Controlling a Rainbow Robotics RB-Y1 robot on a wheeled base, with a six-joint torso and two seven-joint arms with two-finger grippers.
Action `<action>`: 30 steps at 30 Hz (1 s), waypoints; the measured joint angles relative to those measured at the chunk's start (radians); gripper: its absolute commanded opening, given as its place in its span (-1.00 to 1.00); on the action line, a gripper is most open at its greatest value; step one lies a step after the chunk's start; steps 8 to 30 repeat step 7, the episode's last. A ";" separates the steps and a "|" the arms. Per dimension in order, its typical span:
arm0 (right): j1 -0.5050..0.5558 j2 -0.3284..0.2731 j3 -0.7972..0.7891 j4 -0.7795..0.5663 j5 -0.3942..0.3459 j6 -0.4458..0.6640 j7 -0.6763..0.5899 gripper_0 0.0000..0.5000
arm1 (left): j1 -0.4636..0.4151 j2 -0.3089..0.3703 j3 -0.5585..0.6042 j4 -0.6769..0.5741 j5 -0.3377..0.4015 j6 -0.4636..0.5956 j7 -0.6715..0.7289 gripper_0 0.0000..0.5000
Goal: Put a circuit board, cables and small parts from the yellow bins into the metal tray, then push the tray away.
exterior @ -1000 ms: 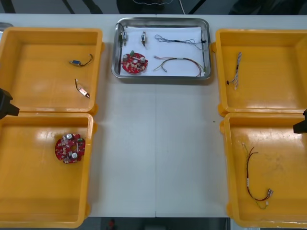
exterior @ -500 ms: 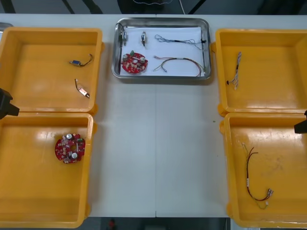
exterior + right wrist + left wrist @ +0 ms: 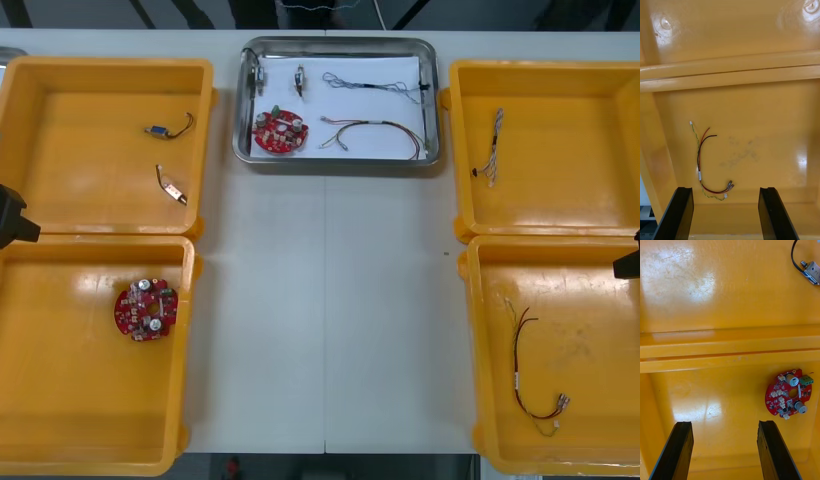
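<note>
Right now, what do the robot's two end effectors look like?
The left end effector and the right end effector look alike: each has two flat, unmarked, matte black fingers with squared tips, widening toward the base.

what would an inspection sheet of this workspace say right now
surface: light table, bare between the bins
job's things: metal tray at the far middle holds a circuit board, two cables and small metal parts; a second board lies in the near left bin
clutter: nothing seen
grippers: left gripper open above the near left bin; right gripper open above the near right bin
cables: blue and white cable and red and yellow cable in the tray; red and black cable in the near right bin
surroundings: dark shapes beyond the far edge, cannot tell what
</note>
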 measured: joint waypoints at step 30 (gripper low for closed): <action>0.000 0.000 0.000 0.000 0.000 0.000 0.000 1.00 | 0.000 0.000 0.000 0.000 0.000 0.000 0.000 1.00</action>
